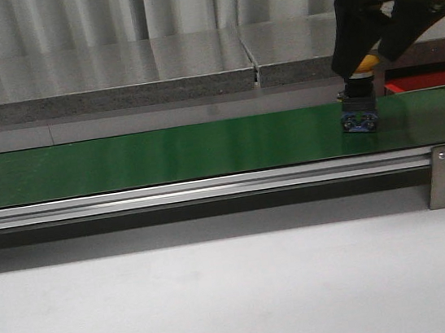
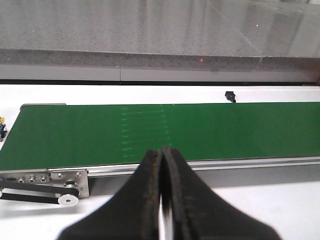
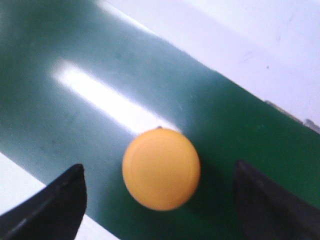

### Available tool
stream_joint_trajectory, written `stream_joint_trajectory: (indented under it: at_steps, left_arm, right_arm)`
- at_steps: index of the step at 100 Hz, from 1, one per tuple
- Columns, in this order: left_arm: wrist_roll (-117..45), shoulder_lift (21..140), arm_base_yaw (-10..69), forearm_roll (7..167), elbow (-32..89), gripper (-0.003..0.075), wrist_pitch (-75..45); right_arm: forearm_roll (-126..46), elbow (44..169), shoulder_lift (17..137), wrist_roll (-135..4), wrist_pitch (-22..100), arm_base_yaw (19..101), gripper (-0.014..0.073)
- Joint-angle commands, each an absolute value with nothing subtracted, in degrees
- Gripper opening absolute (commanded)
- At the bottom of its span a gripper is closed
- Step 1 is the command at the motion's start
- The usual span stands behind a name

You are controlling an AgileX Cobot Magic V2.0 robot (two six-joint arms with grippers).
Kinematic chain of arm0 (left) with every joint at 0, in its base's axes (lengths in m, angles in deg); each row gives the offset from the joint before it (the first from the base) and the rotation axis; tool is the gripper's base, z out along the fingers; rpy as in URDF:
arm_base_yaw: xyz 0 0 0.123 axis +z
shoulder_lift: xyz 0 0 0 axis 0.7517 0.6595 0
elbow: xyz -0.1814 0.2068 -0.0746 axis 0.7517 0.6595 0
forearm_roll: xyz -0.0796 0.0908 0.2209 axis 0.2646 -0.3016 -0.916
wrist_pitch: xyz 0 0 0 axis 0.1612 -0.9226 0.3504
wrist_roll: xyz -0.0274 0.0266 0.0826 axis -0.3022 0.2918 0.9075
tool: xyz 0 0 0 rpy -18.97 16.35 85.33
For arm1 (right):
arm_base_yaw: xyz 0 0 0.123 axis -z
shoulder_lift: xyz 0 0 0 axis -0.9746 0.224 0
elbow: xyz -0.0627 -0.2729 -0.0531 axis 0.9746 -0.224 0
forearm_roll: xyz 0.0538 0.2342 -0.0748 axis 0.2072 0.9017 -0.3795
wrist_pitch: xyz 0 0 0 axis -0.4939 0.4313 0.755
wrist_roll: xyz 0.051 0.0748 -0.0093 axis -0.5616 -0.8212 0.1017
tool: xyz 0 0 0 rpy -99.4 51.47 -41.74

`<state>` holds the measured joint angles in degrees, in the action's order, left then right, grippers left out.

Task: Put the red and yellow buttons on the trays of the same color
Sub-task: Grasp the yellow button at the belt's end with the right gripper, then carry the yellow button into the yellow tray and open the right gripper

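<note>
Bare white bench (image 1: 224, 306) is filling the foreground of the front view, and beyond it the long green belt (image 1: 163, 154) is running along the bench on its metal rail (image 1: 201, 190). Toward the belt's right end, a yellow button (image 1: 361, 115) is standing upright on the green surface, its dark body showing below the yellow cap. In the right wrist view the yellow cap (image 3: 161, 168) is sitting between the spread fingers of the right gripper (image 3: 160, 200), which is hanging open above it with both fingers apart from the cap. A red tray (image 1: 433, 83) is lying just behind the belt at the bench's right edge, partly hidden by the arm. Back in front of the belt, the left gripper (image 2: 161, 200) is hovering with its fingers pressed together on nothing.
</note>
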<state>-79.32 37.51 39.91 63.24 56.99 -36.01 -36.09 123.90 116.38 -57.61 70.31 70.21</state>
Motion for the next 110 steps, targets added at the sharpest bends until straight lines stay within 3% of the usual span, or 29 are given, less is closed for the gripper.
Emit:
stream_joint_trajectory:
  at_steps: [1, 55, 64, 86, 110]
  left_arm:
    - [-79.4, 38.1, 39.4, 63.7, 55.5, -0.0019, -31.6]
    - [-79.4, 38.1, 39.4, 63.7, 55.5, -0.0019, -31.6]
    - [-79.4, 38.1, 39.4, 63.7, 55.5, -0.0019, -31.6]
    - [-79.4, 38.1, 39.4, 63.7, 55.5, -0.0019, -31.6]
    - [-79.4, 38.1, 39.4, 63.7, 55.5, -0.0019, -31.6]
  right_arm:
    - [-34.3, 125.3, 113.5, -57.0, 66.5, 70.2, 0.0593]
    - [-35.7, 125.4, 118.9, -57.5, 69.0, 70.3, 0.0582]
    - [-36.4, 125.4, 118.9, -57.9, 69.1, 70.3, 0.0495]
    - [-41.9, 125.8, 118.9, -62.6, 71.3, 70.8, 0.0113]
    - [-43.1, 130.0, 118.8, -65.1, 77.2, 73.7, 0.0076]
